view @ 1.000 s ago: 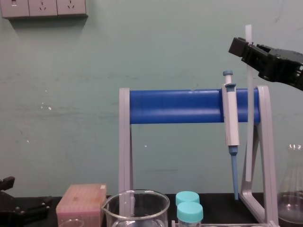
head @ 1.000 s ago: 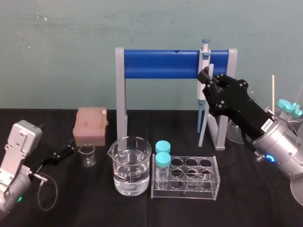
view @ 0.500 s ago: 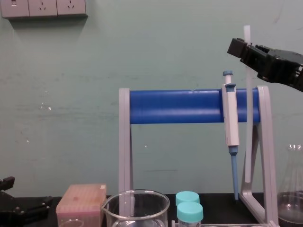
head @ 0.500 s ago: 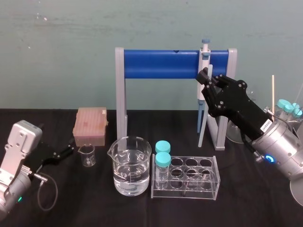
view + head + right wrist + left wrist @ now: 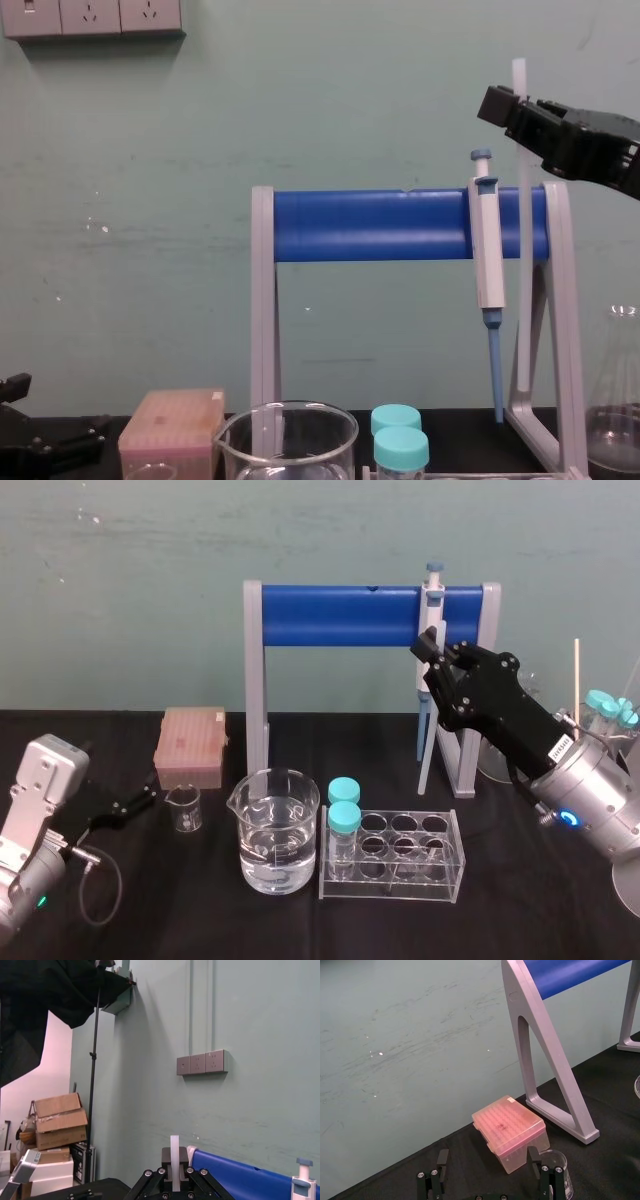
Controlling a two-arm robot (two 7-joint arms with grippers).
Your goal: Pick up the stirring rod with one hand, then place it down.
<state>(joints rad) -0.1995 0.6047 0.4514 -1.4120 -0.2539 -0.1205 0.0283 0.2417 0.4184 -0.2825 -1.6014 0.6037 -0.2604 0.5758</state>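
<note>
2 blocky black fingers (image 5: 165, 1161) of the right gripper (image 5: 437, 650) are clamped on the stirring rod (image 5: 521, 300), pinching it close to its upper end, so a short stub of rod stands above them and the long remainder hangs below. The rod is nearly upright and runs down from the fingers just beside the right leg of the grey stand (image 5: 254, 680). Whether its lower tip touches the black tabletop (image 5: 520, 900) cannot be told. Just to the left of these fingers, a grey pipette (image 5: 430, 630) hangs on the stand's blue crossbar (image 5: 340, 615), close to the rod. Farther below the fingers, toward the robot, stand a clear tube rack (image 5: 400, 855) with 2 teal-capped tubes (image 5: 343, 815) and a large beaker (image 5: 275, 830).

The left gripper (image 5: 118, 805) rests low on the tabletop, well apart from the rod, with its 2 fingers (image 5: 441, 1159) spread. Just ahead of those fingers sit a pink tip box (image 5: 510, 1130) and a small glass beaker (image 5: 555, 1170).
</note>
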